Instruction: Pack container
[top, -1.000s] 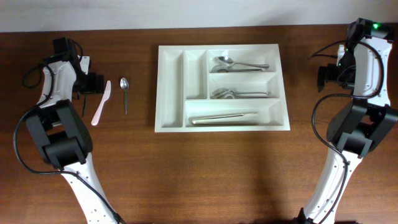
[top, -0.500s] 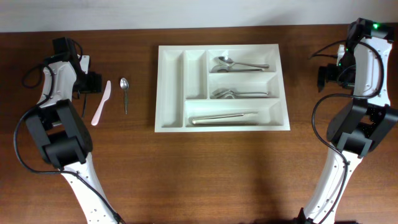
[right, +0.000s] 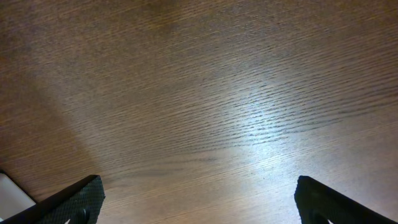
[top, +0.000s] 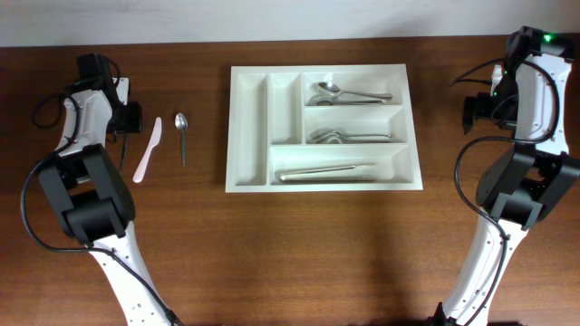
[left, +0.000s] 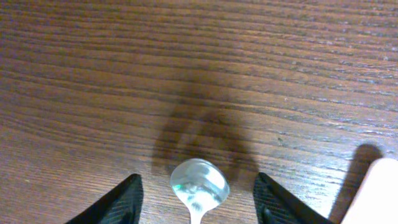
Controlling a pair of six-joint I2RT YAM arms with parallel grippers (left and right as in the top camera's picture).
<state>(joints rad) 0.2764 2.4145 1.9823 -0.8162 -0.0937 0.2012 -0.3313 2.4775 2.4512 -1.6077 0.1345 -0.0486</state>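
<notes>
Left fingers point(left: 124, 202): parted, grasping nothing, straddling the bowl of the small silver metal spoon point(left: 199, 182) without touching it. They look lined up for a pinch.
Container: the large white rectangular plastic cutlery tray point(top: 249, 127) sits mid-bench, well apart from the spoon. Metal cutlery point(top: 349, 93) lies sorted in its three long slots.
Pink plastic knife point(top: 148, 149): flat just beside the spoon, likely next.
Right fingers point(right: 74, 199): spread wide, empty, over the bare brown wooden bench point(right: 205, 112), out of the way.

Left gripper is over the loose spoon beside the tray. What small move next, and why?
Probably close the left gripper on the spoon: its bowl lies between the open fingertips, untouched, on the table outside the container, which already holds other cutlery.
</notes>
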